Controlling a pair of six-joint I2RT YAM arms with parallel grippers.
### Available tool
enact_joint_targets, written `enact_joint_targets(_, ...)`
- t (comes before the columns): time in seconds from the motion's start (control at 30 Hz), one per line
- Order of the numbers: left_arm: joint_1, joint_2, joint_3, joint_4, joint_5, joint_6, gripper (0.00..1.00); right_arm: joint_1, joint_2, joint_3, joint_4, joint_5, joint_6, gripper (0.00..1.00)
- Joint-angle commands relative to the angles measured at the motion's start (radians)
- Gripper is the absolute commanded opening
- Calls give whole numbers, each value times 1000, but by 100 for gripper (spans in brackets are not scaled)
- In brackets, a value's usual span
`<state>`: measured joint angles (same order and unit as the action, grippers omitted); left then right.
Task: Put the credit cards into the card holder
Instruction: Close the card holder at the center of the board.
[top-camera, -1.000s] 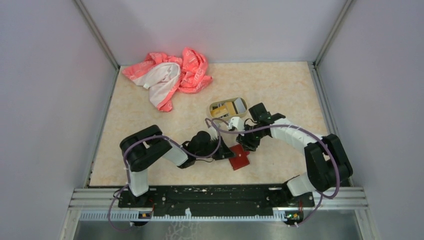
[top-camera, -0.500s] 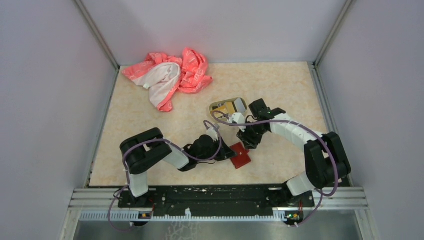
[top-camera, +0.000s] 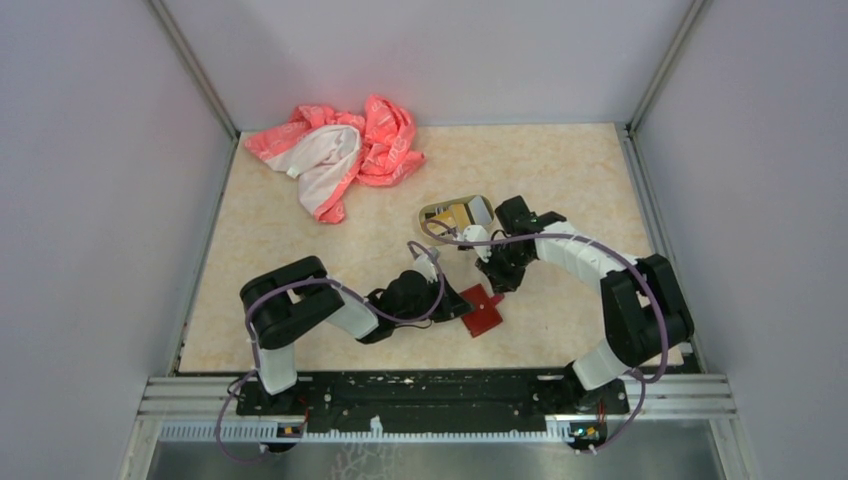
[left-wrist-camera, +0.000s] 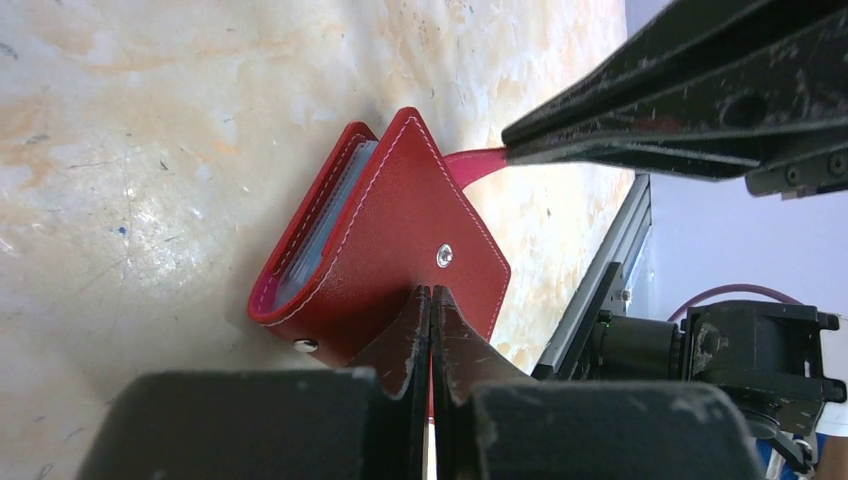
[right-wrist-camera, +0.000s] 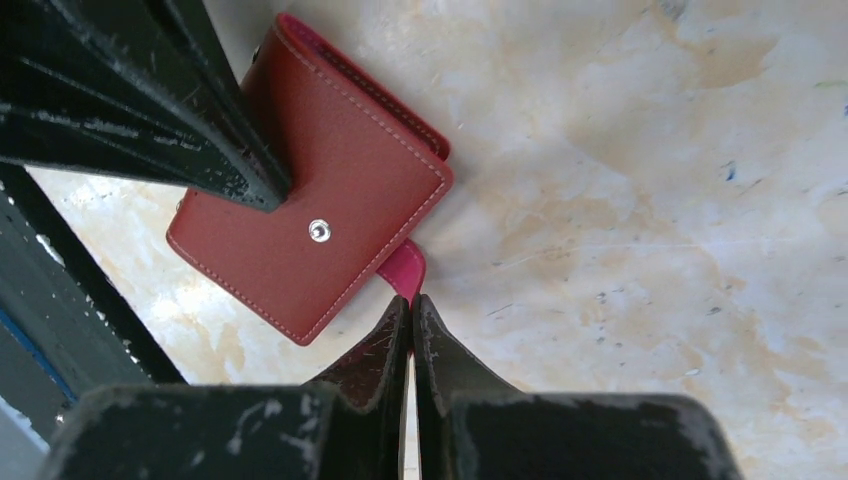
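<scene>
One card holder (left-wrist-camera: 390, 240), one tan tray (top-camera: 424, 214), one pink-and-white cloth (top-camera: 340, 150). Two at work: left gripper (left-wrist-camera: 430, 296), right gripper (right-wrist-camera: 412, 302). Credit cards (top-camera: 457, 215) in the tray: too small to count.

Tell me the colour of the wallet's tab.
Pink-magenta tab, brighter than the dark-red wallet; clearest in the right wrist view.

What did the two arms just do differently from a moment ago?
The right gripper closed on the card holder's pink tab. The left gripper kept its shut fingertips on the card holder, and the pink cloth stayed put.
</scene>
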<state>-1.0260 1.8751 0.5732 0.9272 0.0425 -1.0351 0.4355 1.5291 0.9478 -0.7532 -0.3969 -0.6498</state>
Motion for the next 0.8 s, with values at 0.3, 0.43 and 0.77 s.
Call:
enact_joint_targets(0.3,22,44,20,24,32,32,6,11,163,226,4,-80,19,0)
enact_joint_targets(0.43,31,50,23,26,38,30,4,6,171,235,-4,-165,36,3)
enact_joint_targets(0.77,32,52,3,39,44,27,0,-94,32,171,-25,-296,3,43)
